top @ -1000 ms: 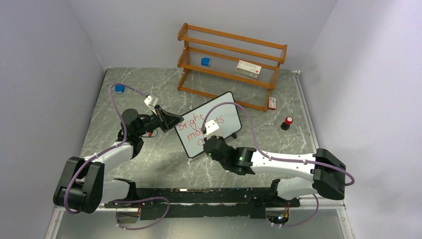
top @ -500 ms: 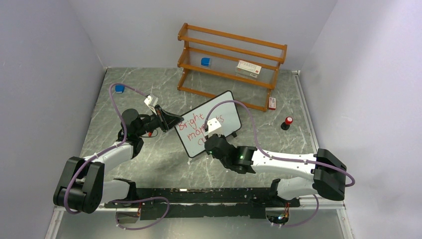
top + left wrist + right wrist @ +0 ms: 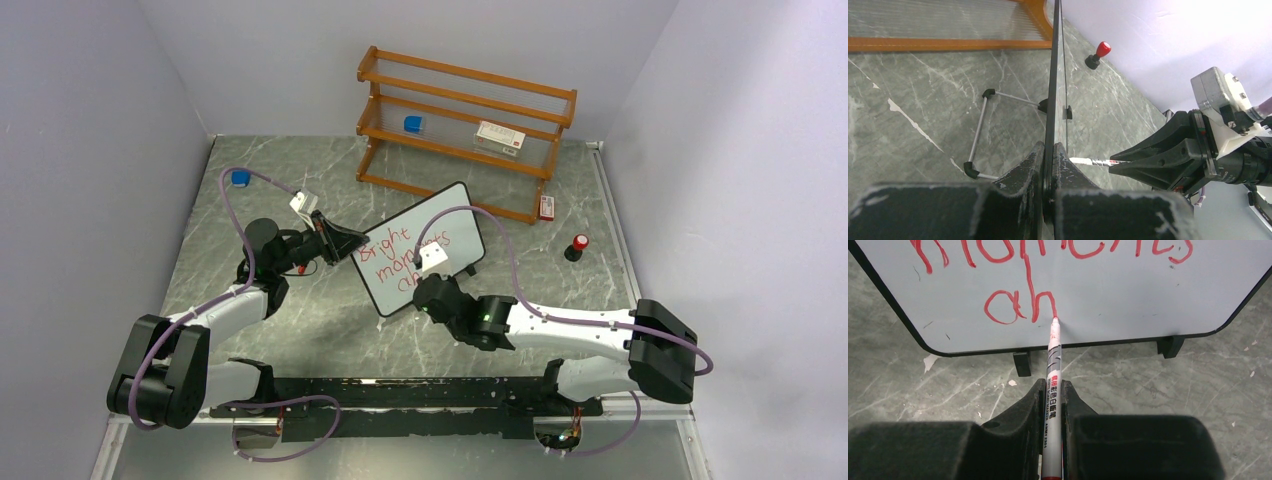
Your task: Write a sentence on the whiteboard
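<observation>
Top view, whiteboard (image 3: 385, 280): stands tilted on the table (image 3: 300, 320) in front of the wooden shelf (image 3: 465, 110), between the two arms; red handwriting reads "Bright moments" with more letters below.
Top view, left tool (image 3: 352, 242): at the board's left edge, closed on it.
Top view, right tool (image 3: 418, 285): at the board's lower face; the grip itself is hidden under the wrist.
Top view, other items: a red-topped black piece (image 3: 577, 246) stands on the table to the right of the board, well apart.
Left wrist view, left tool (image 3: 1049, 150): both fingers pinched tight on the board's thin black edge (image 3: 1053, 90), seen edge-on.
Left wrist view, stand: a wire leg (image 3: 979, 135) props the board from behind.
Left wrist view, marker (image 3: 1088, 161): reaches from the right tool (image 3: 1128, 162) to the board's face.
Right wrist view, right tool (image 3: 1052, 387): closed firmly on the marker (image 3: 1053, 355), barrel between the fingers.
Right wrist view, marker tip: touching the whiteboard (image 3: 1128, 290) at the foot of the "h" in "ah", near the bottom frame.
Right wrist view, feet: a small black foot (image 3: 1021, 363) rests on the table (image 3: 1173, 400).
</observation>
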Robot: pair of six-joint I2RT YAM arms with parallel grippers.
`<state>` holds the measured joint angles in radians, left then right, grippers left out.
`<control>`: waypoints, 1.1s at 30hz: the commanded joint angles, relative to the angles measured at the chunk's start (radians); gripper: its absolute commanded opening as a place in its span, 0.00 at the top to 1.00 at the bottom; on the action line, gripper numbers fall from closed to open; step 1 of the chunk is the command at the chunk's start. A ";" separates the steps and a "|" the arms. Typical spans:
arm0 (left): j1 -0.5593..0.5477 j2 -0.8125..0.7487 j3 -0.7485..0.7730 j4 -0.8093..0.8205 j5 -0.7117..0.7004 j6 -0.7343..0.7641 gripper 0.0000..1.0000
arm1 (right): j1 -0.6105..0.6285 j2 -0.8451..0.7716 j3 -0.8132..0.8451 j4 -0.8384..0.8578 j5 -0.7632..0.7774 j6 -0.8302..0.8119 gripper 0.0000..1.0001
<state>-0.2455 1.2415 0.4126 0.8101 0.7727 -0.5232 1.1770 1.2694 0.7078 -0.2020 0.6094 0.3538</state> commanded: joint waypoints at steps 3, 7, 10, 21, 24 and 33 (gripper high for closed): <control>-0.008 -0.001 0.015 -0.063 -0.010 0.040 0.95 | -0.006 -0.002 -0.020 -0.020 -0.010 0.022 1.00; -0.008 0.000 0.015 -0.063 -0.012 0.042 0.95 | -0.007 -0.015 -0.022 -0.021 -0.004 0.020 1.00; -0.008 0.001 0.016 -0.062 -0.011 0.042 0.95 | -0.007 -0.047 -0.017 -0.020 0.007 0.011 1.00; -0.008 0.001 0.016 -0.064 -0.010 0.043 0.95 | -0.040 -0.115 -0.041 0.025 -0.012 -0.021 1.00; -0.007 0.001 0.015 -0.062 -0.009 0.042 0.95 | -0.046 -0.108 -0.043 0.048 -0.031 -0.025 1.00; -0.007 0.001 0.016 -0.063 -0.010 0.042 0.95 | -0.060 -0.070 -0.043 0.083 -0.069 -0.037 1.00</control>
<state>-0.2459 1.2415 0.4129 0.8089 0.7723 -0.5224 1.1259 1.1908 0.6724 -0.1604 0.5583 0.3275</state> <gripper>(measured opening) 0.099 0.158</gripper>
